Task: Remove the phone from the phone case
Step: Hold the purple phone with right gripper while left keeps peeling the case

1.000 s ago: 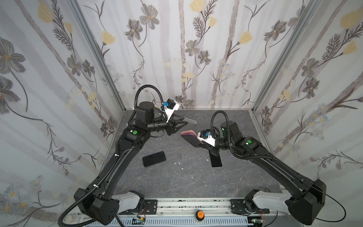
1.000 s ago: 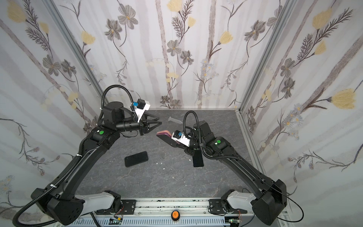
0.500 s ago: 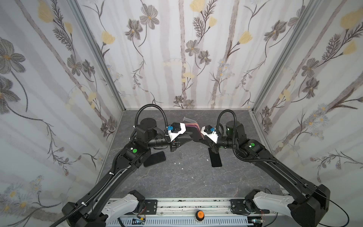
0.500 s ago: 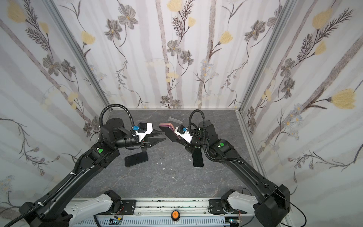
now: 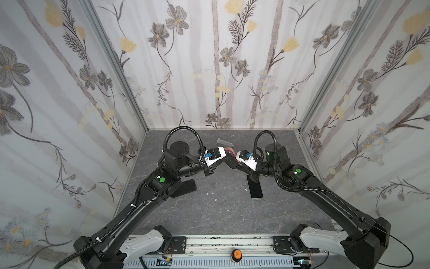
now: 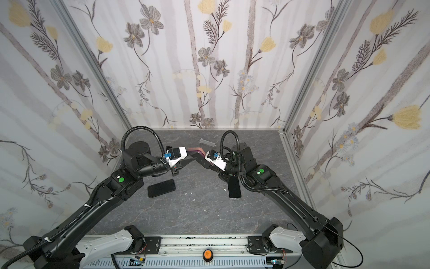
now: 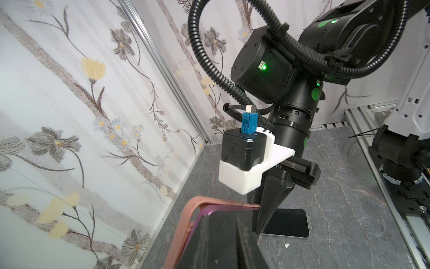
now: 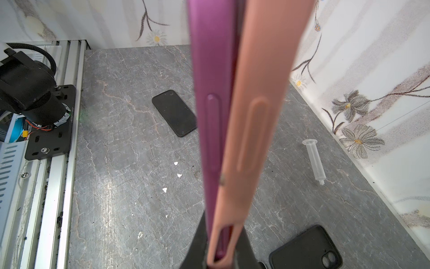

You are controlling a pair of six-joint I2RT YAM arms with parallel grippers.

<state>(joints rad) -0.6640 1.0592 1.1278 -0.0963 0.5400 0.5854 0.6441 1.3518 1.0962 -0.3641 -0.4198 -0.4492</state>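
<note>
My right gripper (image 8: 220,252) clenches the case (image 8: 260,69); the phone (image 8: 209,69) inside runs toward nine o'clock, meeting my left gripper (image 7: 232,244), whose grip I can't tell.

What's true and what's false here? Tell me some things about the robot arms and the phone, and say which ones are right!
1. The right gripper holds the case. True.
2. The phone is all the way out of the case. False: the purple phone still sits partly in it.
3. A syringe lies on the table near the back wall. True.
4. The left gripper is far from the case. False: it is right at the case's free end.
5. The case is green. False: it is pink.
</note>
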